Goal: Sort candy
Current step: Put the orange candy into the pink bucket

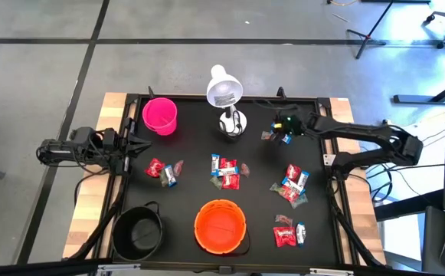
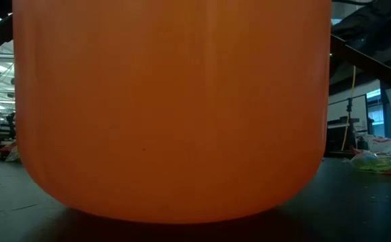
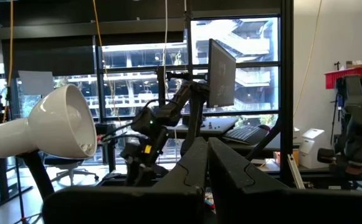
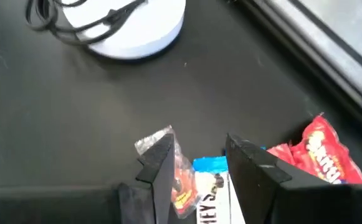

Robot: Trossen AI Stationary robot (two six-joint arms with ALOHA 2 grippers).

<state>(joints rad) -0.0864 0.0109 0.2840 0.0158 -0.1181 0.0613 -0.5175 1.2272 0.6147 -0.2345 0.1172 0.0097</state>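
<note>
The orange bowl point(image 1: 220, 226) stands at the near edge of the black mat point(image 1: 191, 153), and in the low view it fills almost the whole picture. Left of it is a black pot point(image 1: 137, 234), and right of it lies a small group of candy point(image 1: 289, 232), red and blue-and-white. Further back, more candy lies in three heaps across the middle of the mat: one on the left point(image 1: 165, 171), one in the centre point(image 1: 226, 171) and one on the right point(image 1: 291, 185). The left gripper point(image 1: 142, 146) waits at the left edge of the mat, beside the left heap; its fingers point(image 3: 196, 165) lie close together with only a thin gap and hold nothing. At the far side stand the pink cup point(image 1: 160, 115) and a white lamp point(image 1: 226, 100). The right gripper point(image 4: 199, 155) is low over the mat just right of the lamp base point(image 4: 134, 28). Its fingers are open, and a blue-and-white sweet point(image 4: 213, 186) with a red sweet beside it lies between them, not yet clamped. Another red sweet point(image 4: 321, 152) lies just beside this gripper.
</note>
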